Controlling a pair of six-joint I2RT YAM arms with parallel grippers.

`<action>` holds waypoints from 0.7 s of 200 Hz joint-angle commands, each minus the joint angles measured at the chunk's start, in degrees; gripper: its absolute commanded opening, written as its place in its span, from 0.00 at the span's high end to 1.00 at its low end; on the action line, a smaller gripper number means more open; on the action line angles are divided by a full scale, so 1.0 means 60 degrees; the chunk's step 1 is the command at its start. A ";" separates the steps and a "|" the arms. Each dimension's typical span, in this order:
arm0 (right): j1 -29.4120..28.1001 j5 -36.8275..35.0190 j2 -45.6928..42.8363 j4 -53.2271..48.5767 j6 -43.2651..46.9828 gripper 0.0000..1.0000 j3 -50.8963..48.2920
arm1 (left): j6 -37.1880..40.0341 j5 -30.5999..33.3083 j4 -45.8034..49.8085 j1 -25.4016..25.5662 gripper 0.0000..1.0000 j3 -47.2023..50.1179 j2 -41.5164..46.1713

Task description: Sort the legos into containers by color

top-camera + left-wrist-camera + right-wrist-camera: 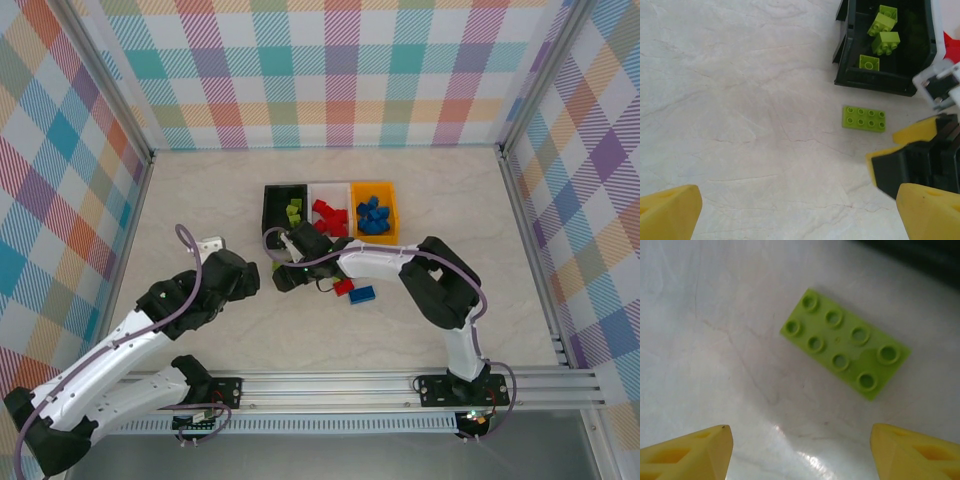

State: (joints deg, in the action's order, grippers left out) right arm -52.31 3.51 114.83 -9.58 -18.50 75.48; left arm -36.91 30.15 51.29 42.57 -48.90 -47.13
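The right tool [800, 455] hangs over the tabletop [200, 200] with its two yellow fingers [687, 452] spread wide and nothing between them. Just ahead of those fingers lies a flat lime green brick [846, 342] with eight studs, resting flat on the tabletop and touching neither finger. In the left wrist view this flat brick sits just on the near side of the black bin [268, 205], a little apart from its wall.

The left tool [800, 215] is also spread wide and holds nothing. It is to the left of the right tool and points toward the flat brick and the black bin.

The three bins stand in a row at the middle of the tabletop, side against side: black on the left, the white bin [330, 186] in the middle, and the orange bin [394, 215] on the right. The black bin holds several chunky green bricks [885, 42]. The white bin holds red bricks [328, 215], and the orange bin holds blue bricks [372, 215].

Two more bricks lie loose on the tabletop near the right arm, on the near side of the white bin: a loose red brick [343, 287] and, just to its right, a loose blue brick [362, 294].
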 commanded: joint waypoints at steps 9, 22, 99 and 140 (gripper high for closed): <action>0.0018 -0.1078 0.0178 0.0616 0.0133 0.26 0.0232 | -0.0106 0.0133 0.0362 -0.0027 0.00 -0.0204 0.0153; 0.0007 -0.1229 0.0486 0.0622 0.0039 0.26 0.0426 | -0.0106 0.0123 0.0344 -0.0025 0.00 -0.0254 0.0180; -0.0317 -0.0400 0.1392 0.1575 0.0008 0.27 0.0814 | -0.0039 0.0043 0.0476 -0.0031 0.00 -0.0287 0.0363; -0.0858 0.1031 0.0609 0.1147 0.0505 0.30 0.0150 | -0.0037 -0.0011 0.0475 -0.0021 0.00 -0.0370 0.0697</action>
State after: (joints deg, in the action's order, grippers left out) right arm -54.83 2.48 121.78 -2.07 -17.76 79.79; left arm -36.88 30.09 52.53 42.57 -49.28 -44.91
